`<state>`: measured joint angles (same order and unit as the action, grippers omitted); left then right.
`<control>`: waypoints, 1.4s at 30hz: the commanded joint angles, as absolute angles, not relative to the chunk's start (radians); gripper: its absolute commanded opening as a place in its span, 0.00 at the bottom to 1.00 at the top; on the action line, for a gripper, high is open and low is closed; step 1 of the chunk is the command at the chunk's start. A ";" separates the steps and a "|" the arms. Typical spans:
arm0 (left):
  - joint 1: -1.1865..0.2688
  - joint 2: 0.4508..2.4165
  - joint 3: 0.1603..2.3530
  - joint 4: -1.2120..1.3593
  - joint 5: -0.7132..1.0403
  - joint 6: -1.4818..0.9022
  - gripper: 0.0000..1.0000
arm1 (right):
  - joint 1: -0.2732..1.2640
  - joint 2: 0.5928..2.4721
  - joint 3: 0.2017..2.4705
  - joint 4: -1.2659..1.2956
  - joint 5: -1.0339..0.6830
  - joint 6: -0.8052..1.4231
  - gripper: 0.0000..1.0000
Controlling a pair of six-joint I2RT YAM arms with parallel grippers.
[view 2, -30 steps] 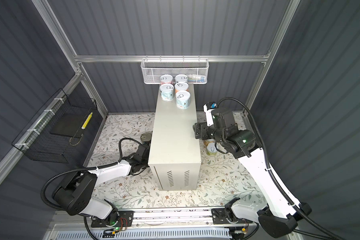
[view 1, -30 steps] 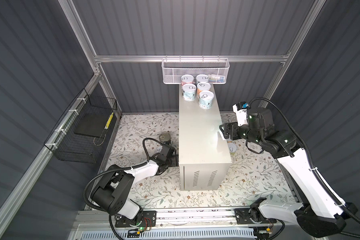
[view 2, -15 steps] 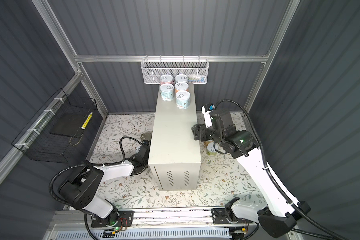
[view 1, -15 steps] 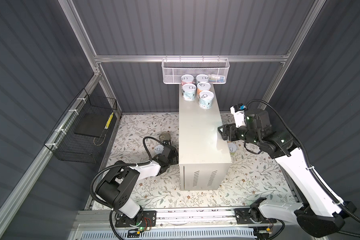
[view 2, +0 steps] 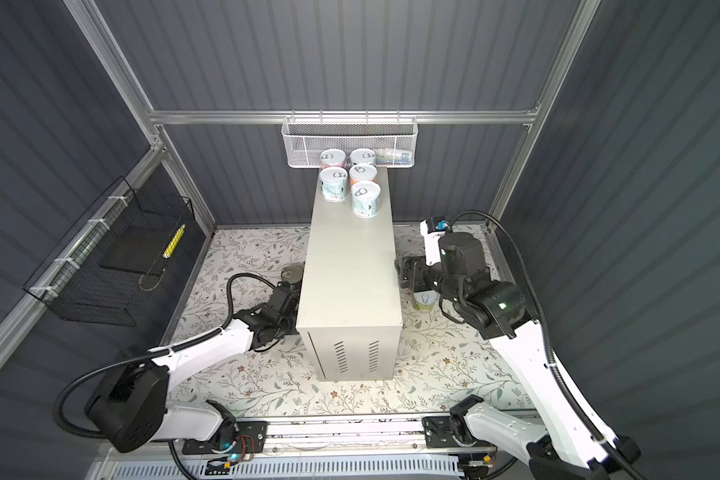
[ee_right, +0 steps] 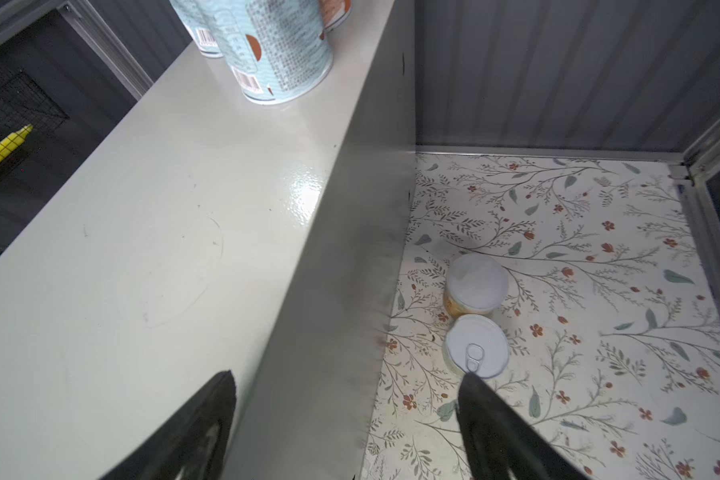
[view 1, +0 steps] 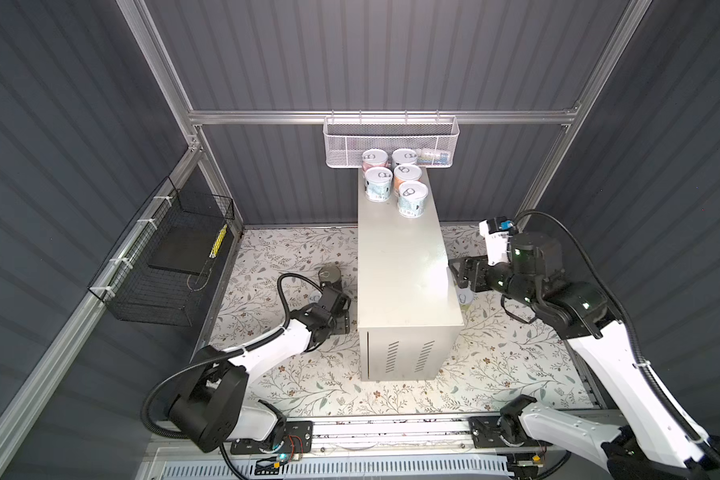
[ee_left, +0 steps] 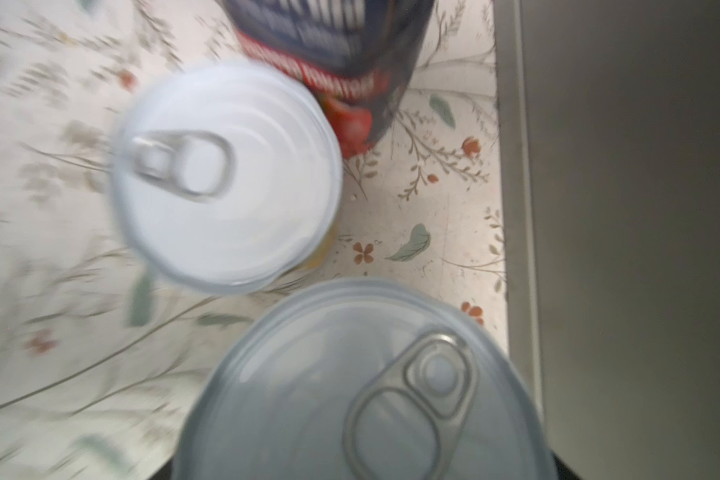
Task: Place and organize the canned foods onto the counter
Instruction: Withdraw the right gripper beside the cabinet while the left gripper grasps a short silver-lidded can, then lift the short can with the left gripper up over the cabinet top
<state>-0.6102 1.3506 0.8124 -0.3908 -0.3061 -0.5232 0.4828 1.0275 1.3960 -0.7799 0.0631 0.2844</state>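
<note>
The counter [view 1: 404, 270] carries several small cans [view 1: 393, 183] at its far end. Low on the floor by its left wall, my left gripper [view 1: 341, 322] is shut on a small can [ee_left: 350, 395] whose pull-tab lid hides the fingers. Another small can [ee_left: 225, 178] and the dark-blue tomato can [ee_left: 329, 37] stand just beyond it. My right gripper [ee_right: 348, 376] is open and empty, with its fingers straddling the counter's right top edge [ee_right: 350, 166]. Below it two small cans [ee_right: 476, 345] stand on the floor, and a top view shows one of them [view 2: 426, 300].
A white mesh basket [view 1: 391, 141] hangs on the back wall just behind the counter's cans. A black wire basket [view 1: 171, 257] holding a yellow marker [view 1: 218, 241] hangs on the left wall. A floral mat [view 1: 516, 353] covers the floor between the walls.
The left arm's elbow has swung while its gripper stays low beside the counter. The right arm has edged slightly away from the counter and toward the front.
</note>
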 commanded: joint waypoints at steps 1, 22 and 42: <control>-0.617 1.260 0.994 -0.654 -0.370 -0.493 0.00 | 0.454 0.940 1.373 -0.810 0.113 0.305 0.85; -0.616 1.630 2.263 -1.243 -0.425 -0.144 0.00 | 0.370 0.822 1.319 -0.856 0.129 0.289 0.85; -0.652 1.937 2.613 -1.077 -0.178 -0.127 0.00 | 0.362 0.822 1.392 -0.846 0.196 0.228 0.86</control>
